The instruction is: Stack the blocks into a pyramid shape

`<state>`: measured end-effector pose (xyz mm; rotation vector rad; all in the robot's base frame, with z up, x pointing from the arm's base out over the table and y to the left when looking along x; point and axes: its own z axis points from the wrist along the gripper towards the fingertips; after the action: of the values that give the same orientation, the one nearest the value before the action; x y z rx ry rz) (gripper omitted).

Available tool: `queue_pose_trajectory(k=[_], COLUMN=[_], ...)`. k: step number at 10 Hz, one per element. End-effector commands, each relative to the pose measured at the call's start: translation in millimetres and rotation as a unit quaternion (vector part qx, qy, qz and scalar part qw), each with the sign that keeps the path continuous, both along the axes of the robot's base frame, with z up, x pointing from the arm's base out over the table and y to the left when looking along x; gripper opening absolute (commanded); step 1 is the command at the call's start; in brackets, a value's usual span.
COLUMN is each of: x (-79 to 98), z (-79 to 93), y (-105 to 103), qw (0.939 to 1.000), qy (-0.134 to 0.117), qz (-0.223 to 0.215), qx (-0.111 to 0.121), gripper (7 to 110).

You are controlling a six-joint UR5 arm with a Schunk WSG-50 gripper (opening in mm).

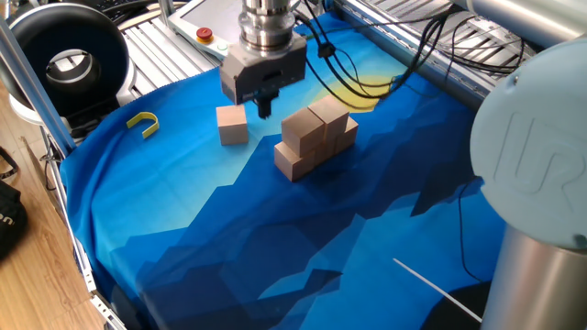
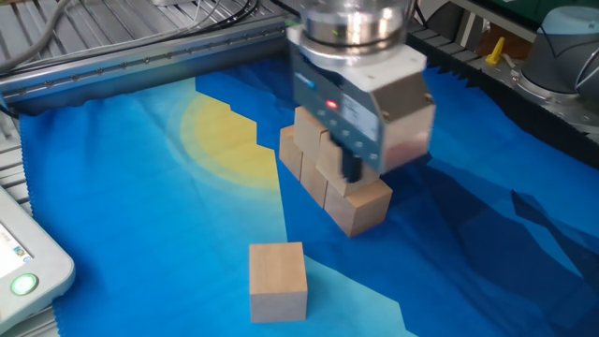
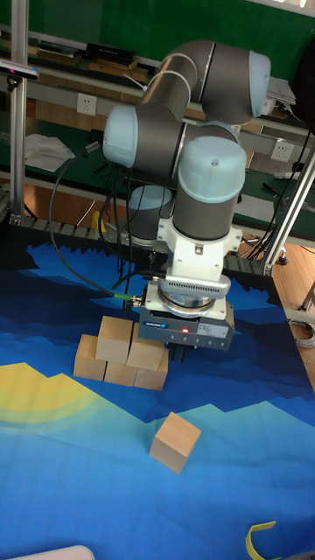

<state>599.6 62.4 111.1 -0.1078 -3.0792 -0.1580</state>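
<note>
Six plain wooden cubes are on the blue cloth. Five form a stack: three in the bottom row, two on top. The sixth cube sits alone, apart from the stack. The gripper hangs in the air between them, holding nothing; its jaws are nearly closed. One yellow hook lies at the cloth's left side.

You see a big grey arm with round light blue caps, black cables along it, and a boxy silver gripper with a tiny red light and dark fingers.
</note>
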Motion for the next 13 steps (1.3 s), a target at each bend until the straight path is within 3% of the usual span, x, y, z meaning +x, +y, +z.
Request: queue_pose_trajectory(k=[1, 3, 5, 6, 13], x=[42.4, 41.3, 14.2, -2.0, -16.1], z=[10.5, -9.5, -18.3, -15.4, -17.8], y=[-14.5, -35.8, -54.0, -55.9, -61.0], qw=[0.9975, 0.9974, 0.9963, 0.9951, 0.9935], qy=[-0.066, -0.052, 0.008, 0.04, 0.065], qz=[0.026, 0.037, 0.056, 0.062, 0.07], qx=[0.003, -0.034, -0.065, -0.066, -0.062], gripper=[7, 7, 7, 7, 7])
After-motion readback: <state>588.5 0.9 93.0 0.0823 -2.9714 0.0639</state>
